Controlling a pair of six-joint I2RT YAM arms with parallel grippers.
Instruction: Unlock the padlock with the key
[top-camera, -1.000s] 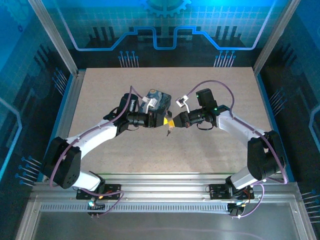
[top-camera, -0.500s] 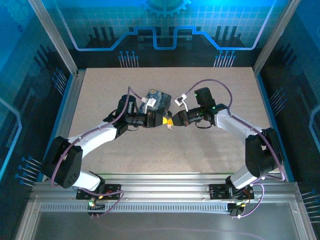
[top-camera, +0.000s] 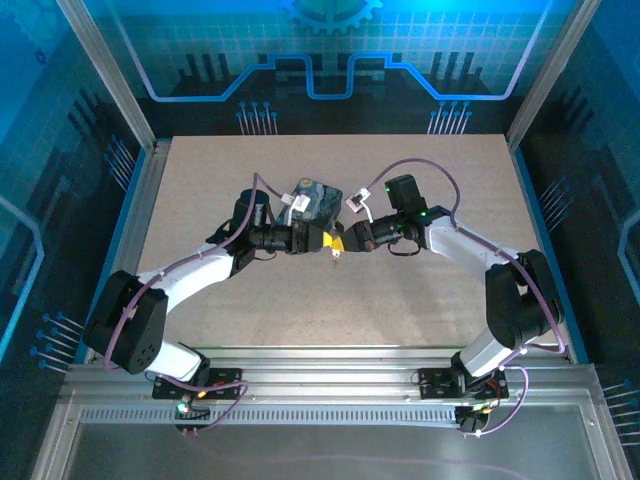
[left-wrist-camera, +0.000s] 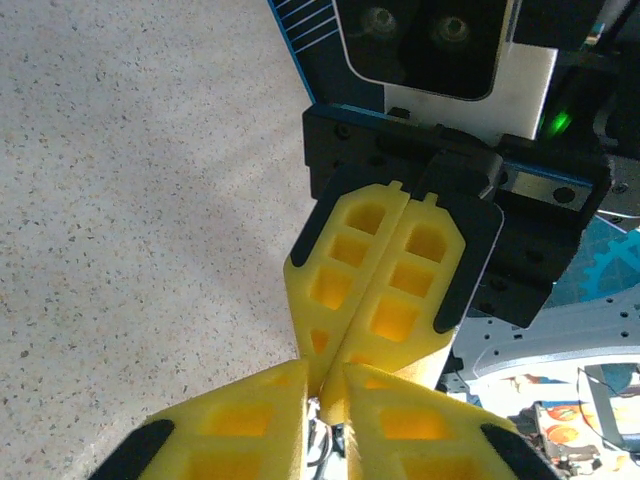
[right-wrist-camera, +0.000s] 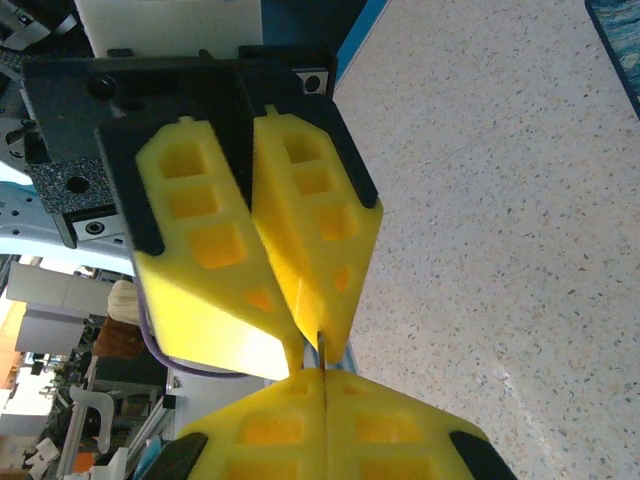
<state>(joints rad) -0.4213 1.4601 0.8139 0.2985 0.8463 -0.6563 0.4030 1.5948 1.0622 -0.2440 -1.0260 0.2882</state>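
My two grippers meet tip to tip above the middle of the table. The right gripper (top-camera: 346, 243) (right-wrist-camera: 323, 374) is shut on the key (right-wrist-camera: 323, 348), a thin metal strip that runs up out of its pads. The left gripper (top-camera: 329, 241) (left-wrist-camera: 325, 388) is closing its fingers (right-wrist-camera: 310, 230) on the strip's other end, with only a slit left between them. A bit of the key (top-camera: 336, 254) hangs just below the two tips. The right fingers (left-wrist-camera: 390, 290) are pressed flat together in the left wrist view. The padlock is out of view.
A dark blue tin (top-camera: 316, 200) lies just behind the left gripper, close to both wrists. The speckled beige tabletop (top-camera: 420, 190) is ringed by an aluminium frame (top-camera: 135, 215) and blue walls.
The left jaws have narrowed onto the key. Both grippers have stayed almost in place. The right gripper has stayed shut.
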